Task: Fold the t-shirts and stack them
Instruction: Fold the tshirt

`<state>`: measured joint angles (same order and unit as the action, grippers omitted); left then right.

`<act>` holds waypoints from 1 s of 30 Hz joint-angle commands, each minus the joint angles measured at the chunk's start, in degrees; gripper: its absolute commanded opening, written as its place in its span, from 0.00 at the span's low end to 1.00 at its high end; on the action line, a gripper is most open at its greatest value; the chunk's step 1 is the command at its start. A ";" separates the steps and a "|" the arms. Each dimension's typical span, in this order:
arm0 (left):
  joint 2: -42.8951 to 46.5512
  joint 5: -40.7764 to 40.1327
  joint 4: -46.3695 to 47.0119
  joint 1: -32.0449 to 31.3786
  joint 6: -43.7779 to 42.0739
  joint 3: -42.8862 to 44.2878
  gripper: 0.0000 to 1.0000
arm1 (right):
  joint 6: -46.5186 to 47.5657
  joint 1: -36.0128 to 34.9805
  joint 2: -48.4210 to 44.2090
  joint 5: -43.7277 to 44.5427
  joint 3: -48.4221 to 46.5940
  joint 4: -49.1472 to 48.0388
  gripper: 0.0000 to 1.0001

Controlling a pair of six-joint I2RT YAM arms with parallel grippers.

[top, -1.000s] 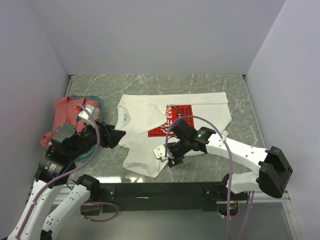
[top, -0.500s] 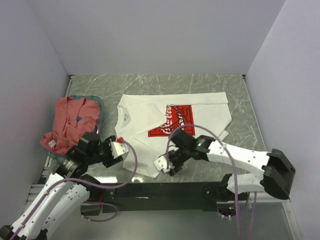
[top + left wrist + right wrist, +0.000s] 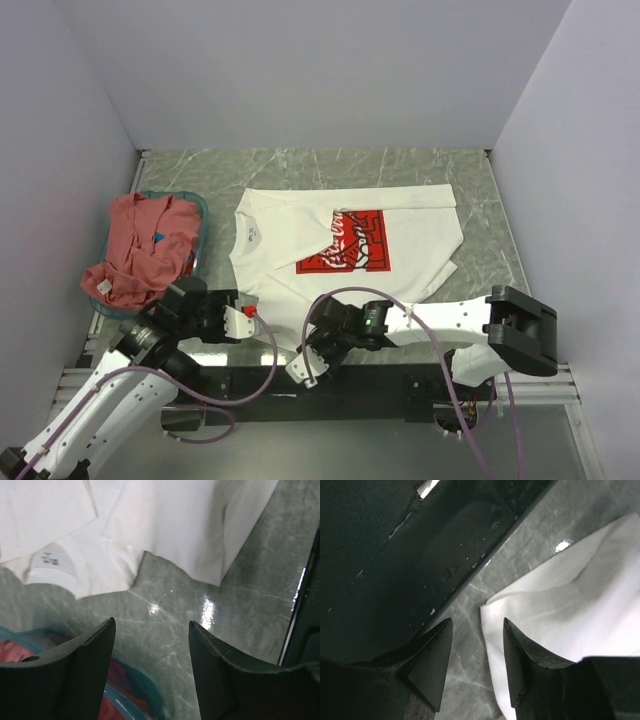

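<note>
Hiding some hem of the white t-shirt [image 3: 285,262], the right gripper [image 3: 476,642] looks empty.

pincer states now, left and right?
Left pincer: open, holding nothing.
Right pincer: open, holding nothing, beside a corner of the white cloth t-shirt.

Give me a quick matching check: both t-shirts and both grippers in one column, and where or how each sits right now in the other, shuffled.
1. white t-shirt
2. salmon-red t-shirt
3. left gripper
4. right gripper

A. bunched in the teal basket
B. open, over the white shirt's near corner
C. spread flat on the table
D. open, over bare tabletop beside the basket

Pairs: 1-C, 2-A, 3-D, 4-B
</note>
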<state>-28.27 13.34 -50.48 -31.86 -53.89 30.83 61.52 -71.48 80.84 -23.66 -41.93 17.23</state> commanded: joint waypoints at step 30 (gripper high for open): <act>-2.04 11.70 5.21 -4.17 -7.11 -1.04 0.63 | 3.87 9.08 -7.01 -3.14 4.31 3.51 0.00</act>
<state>-28.64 20.23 -47.18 -34.41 -59.09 29.36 63.16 -62.72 75.02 -22.41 -39.55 17.78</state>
